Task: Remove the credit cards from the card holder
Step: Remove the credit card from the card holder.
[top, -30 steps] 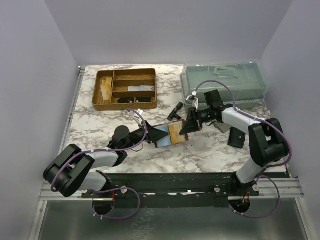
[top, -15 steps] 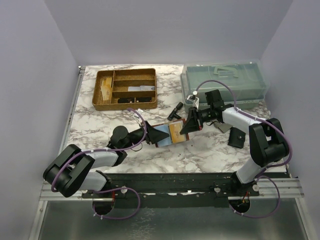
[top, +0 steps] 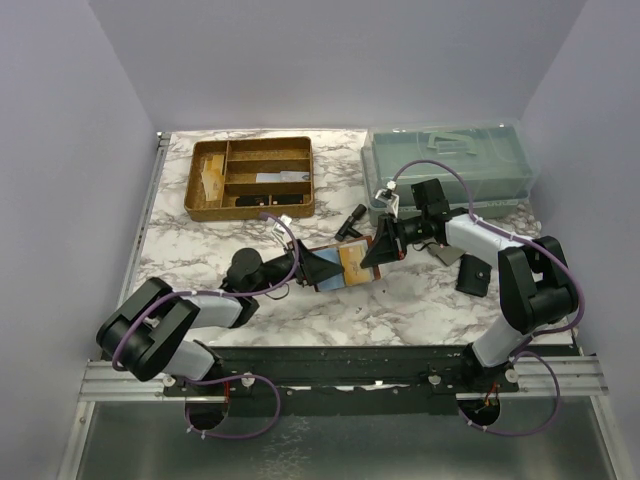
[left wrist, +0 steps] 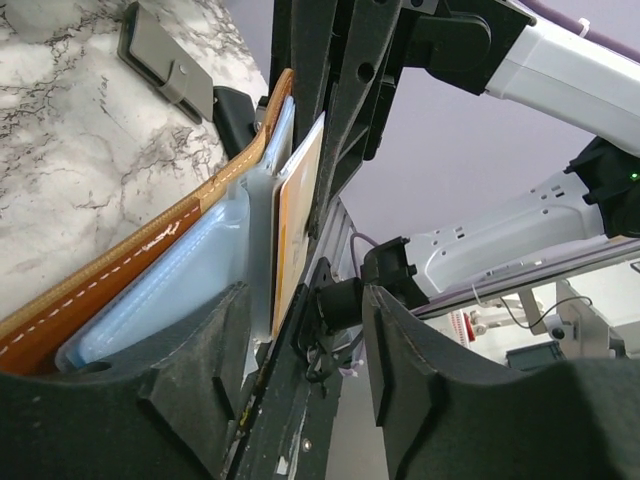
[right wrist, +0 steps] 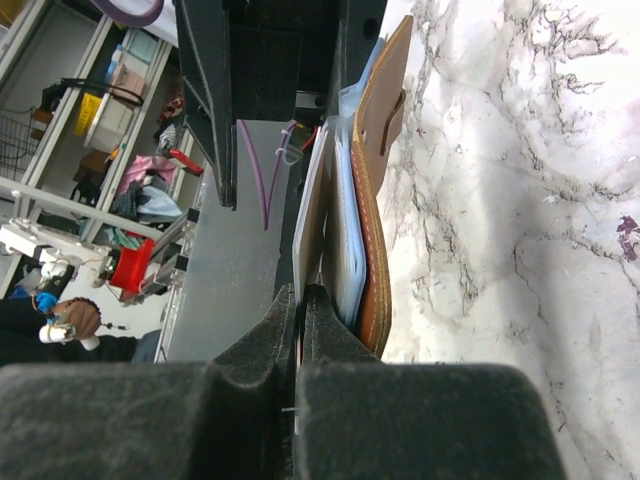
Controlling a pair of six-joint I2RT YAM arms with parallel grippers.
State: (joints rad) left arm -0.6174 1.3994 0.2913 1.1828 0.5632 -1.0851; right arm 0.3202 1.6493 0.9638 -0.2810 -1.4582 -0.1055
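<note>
Opening: your left pincer (left wrist: 305, 315) has just released the card holder (left wrist: 120, 272), mid worktop (top: 200, 262) | right pincer (right wrist: 300, 300) stays clenched on orange credit card (left wrist: 300, 210) | holder unbraced, may drag along.

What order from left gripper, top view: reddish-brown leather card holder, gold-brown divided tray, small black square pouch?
1. reddish-brown leather card holder: at the left gripper.
2. gold-brown divided tray: back left.
3. small black square pouch: far right.

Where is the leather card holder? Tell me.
Top view: the reddish-brown leather card holder is mid-table, on the near side of the gold-brown divided tray, left of the small black pouch.
</note>
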